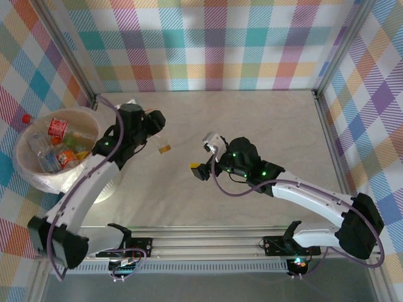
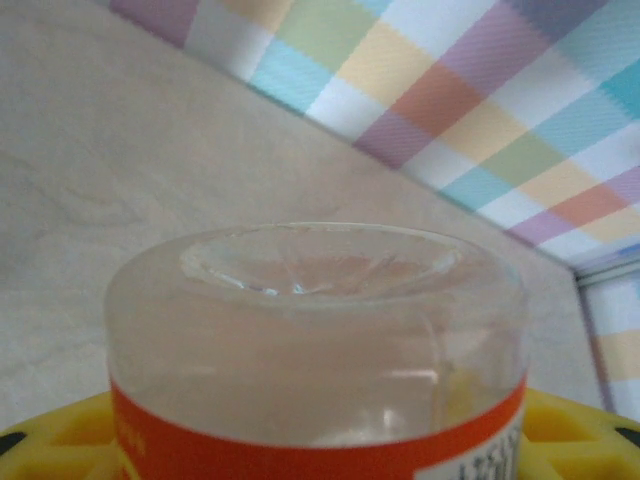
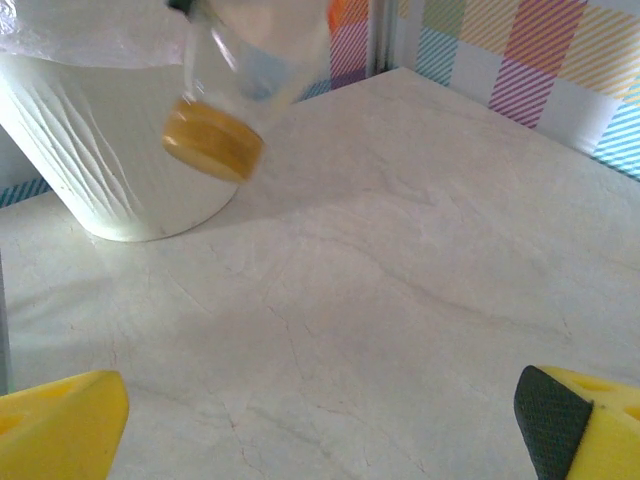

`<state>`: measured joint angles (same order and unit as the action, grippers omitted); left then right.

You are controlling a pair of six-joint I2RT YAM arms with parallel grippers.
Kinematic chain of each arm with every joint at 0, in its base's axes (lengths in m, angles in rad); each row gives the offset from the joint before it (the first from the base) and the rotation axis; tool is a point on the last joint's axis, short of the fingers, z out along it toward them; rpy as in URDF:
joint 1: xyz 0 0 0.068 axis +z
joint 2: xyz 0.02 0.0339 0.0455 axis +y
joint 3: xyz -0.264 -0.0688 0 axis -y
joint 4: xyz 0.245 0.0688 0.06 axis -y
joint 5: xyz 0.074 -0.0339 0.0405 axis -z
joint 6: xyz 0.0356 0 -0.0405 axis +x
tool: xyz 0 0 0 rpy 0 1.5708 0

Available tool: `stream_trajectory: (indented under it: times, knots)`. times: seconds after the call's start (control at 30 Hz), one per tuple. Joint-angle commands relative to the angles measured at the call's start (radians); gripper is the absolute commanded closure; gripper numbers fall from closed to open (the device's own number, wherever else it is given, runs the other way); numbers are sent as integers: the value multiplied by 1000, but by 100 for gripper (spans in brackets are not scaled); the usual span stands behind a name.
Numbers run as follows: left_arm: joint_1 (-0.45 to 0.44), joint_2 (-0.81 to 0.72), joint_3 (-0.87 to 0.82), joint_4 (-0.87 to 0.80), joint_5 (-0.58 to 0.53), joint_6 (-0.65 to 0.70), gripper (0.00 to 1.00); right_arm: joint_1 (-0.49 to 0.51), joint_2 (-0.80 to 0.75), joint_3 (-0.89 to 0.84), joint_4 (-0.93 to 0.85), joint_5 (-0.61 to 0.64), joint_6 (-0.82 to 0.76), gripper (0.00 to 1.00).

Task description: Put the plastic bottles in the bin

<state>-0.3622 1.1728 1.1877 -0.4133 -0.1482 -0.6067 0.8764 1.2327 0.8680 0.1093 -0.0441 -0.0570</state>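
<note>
Hanging over the bare middle of the table (image 1: 264, 113), the right gripper (image 1: 206, 155) has its yellow fingers (image 3: 62, 425) spread wide with nothing between them. A little farther and to its left, the left gripper (image 1: 156, 132) is clamped on a bottle (image 2: 320, 330): its wrist view shows the clear, dimpled base and an orange label band, with a yellow finger at either side. From above, that bottle tilts down out of the pincer, amber cap (image 1: 164, 148) lowest, clear of the table and just right of the bin (image 1: 24, 165). The right wrist view catches the same cap, blurred, before the bin's ribbed white wall. The bin stands at the table's left edge, liner folded over its rim, holding a heap of bottles (image 1: 60, 148), one with a red label. A red cap (image 1: 26, 117) sits at its far-left rim; whether inside the liner or on it I cannot tell. Checked wall (image 1: 214, 44) closes the far side.
</note>
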Motion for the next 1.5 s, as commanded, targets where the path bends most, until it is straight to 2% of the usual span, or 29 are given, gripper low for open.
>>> stream_trajectory:
  times: [0.0,0.13,0.33,0.5,0.53,0.6,0.77,0.97,1.1,1.27,1.3,1.4,1.47]
  knots:
    - [22,-102,-3,-14,-92,-15,49,-1,14,47,3,-51,22,0]
    - [28,-221,7,-28,-209,-3,50,-1,30,64,7,-63,22,0]
    - [43,-339,28,-2,-515,101,50,-1,57,90,8,-86,25,0]
    - [95,-330,56,65,-699,240,51,-2,79,113,5,-102,28,0]
    - [117,-310,70,60,-759,263,51,-2,83,116,7,-105,32,0]
    - [187,-280,88,44,-800,279,51,-1,90,123,7,-112,32,0]
    - [411,-265,76,8,-732,194,51,-2,102,132,3,-119,32,0]
    - [587,-242,65,-82,-679,65,50,-2,116,141,5,-131,40,0]
    - [639,-233,66,-152,-628,-16,46,-1,123,149,4,-138,47,0]
    - [646,-208,94,-231,-538,-67,38,1,128,154,2,-143,53,0]
    - [646,-204,103,-245,-526,-70,35,0,128,154,1,-144,54,0]
    - [647,-185,150,-305,-509,-79,15,0,126,154,-3,-145,56,0]
    - [646,-175,193,-340,-495,-75,10,-1,125,154,-7,-145,57,0]
